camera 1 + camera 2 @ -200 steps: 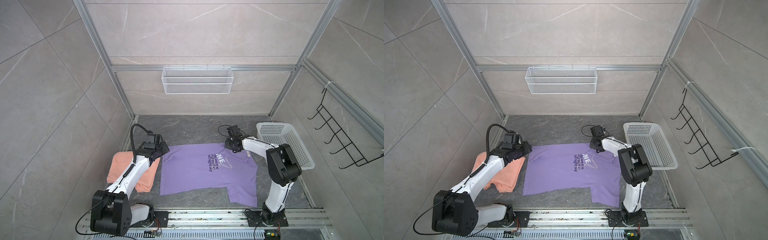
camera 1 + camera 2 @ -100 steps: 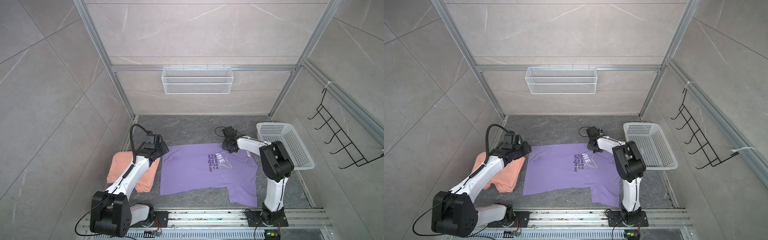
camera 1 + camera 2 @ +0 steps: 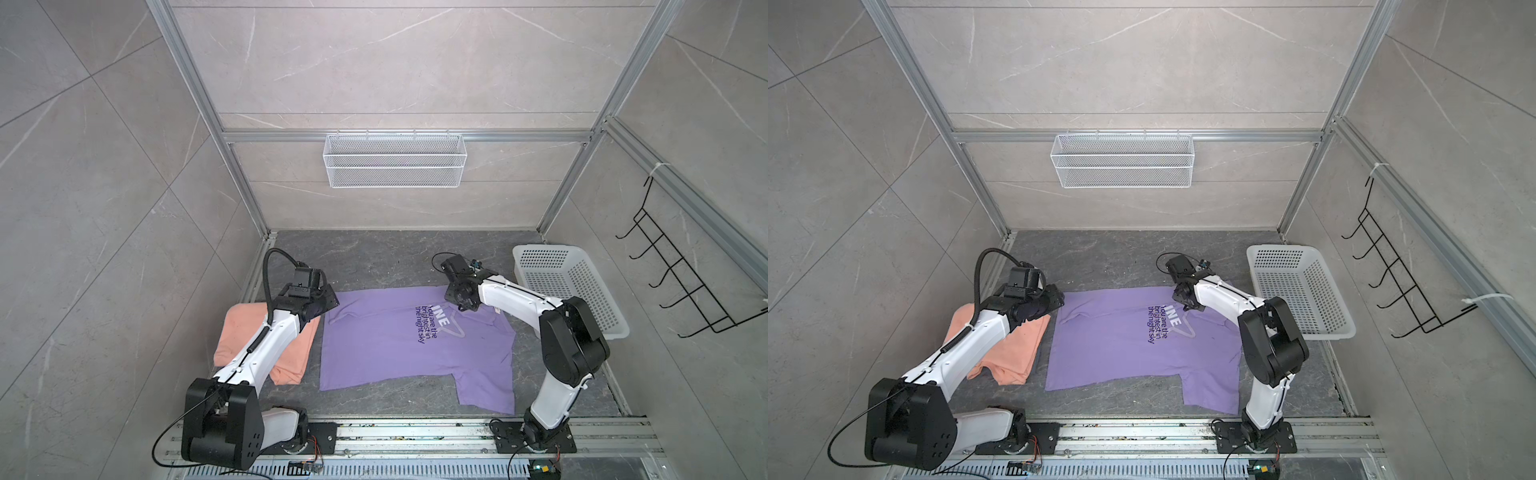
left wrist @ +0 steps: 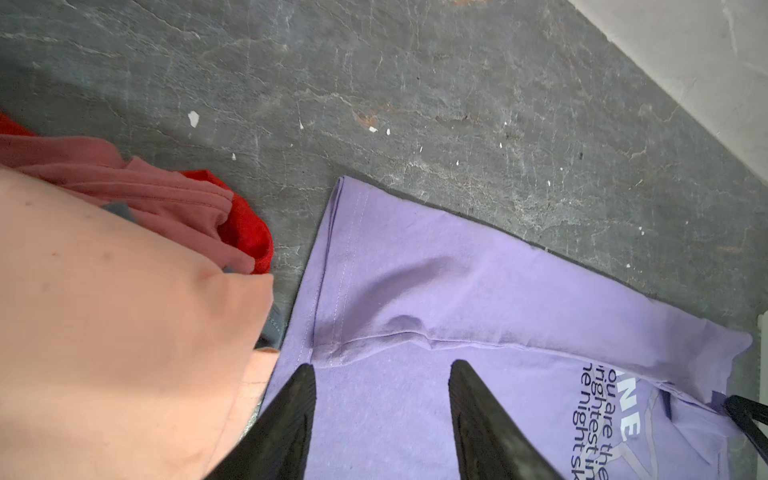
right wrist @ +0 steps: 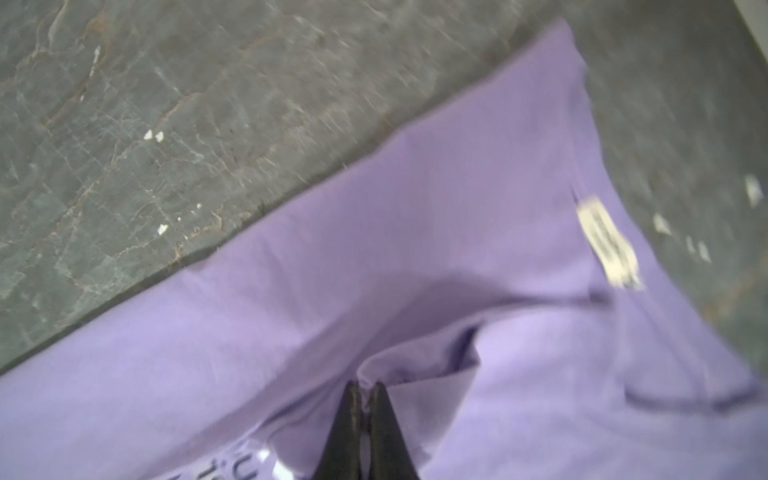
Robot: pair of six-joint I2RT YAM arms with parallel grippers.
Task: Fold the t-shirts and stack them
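The right gripper is closed, and a raised fold of the lavender purple cloth t-shirt is pinched between its fingers beside the collar, close to the dark purple chest lettering. The left gripper is open, with its fingers spread above the far hem corner of the same shirt; contact with the cloth cannot be determined. The lavender shirt is laid flat, lettering up, at the centre of the dark grey stone tabletop. The salmon-peach cloth t-shirt is located just beside the hem edge, loosely folded and partly hidden under the left arm. The white perforated plastic basket is placed at the right, near the collar end
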